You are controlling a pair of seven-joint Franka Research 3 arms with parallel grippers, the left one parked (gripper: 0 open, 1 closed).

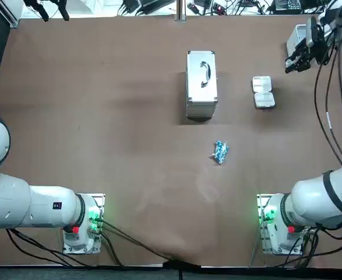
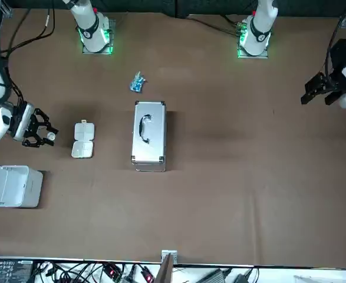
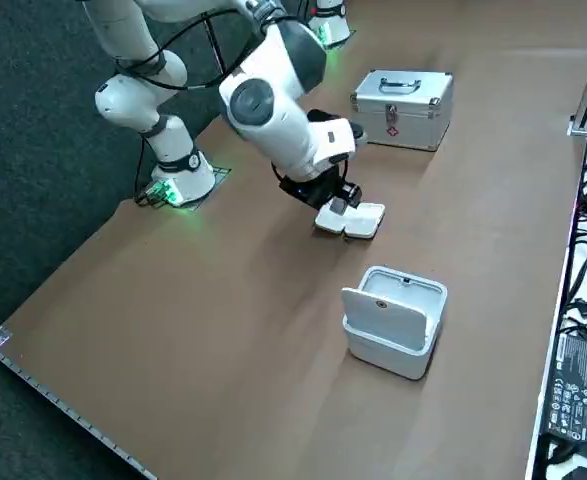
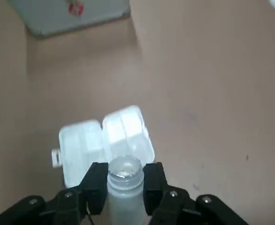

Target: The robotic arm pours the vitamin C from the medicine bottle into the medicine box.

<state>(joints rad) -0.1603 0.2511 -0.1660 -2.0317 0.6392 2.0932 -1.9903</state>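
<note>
My right gripper (image 4: pixel 124 183) is shut on a small white medicine bottle (image 4: pixel 125 186) with its mouth open and no cap on. The bottle's mouth faces toward the white medicine box (image 4: pixel 104 140), which lies open on the table with both halves showing. From overhead the gripper (image 1: pixel 297 60) hangs to the right of the box (image 1: pixel 263 92) and slightly beyond it. Seen from across the table, the gripper (image 2: pixel 38 134) is left of the box (image 2: pixel 82 140), the bottle (image 2: pixel 51 136) showing at its tips. From the side, the gripper (image 3: pixel 341 196) sits just above the box (image 3: pixel 352 220).
A silver first-aid case (image 1: pixel 201 85) lies left of the box in the overhead picture. A blue blister pack (image 1: pixel 219 152) sits nearer the arm bases. A white open bin (image 3: pixel 394 320) stands at the table's far right corner, close to the gripper. Cables run along the far edge.
</note>
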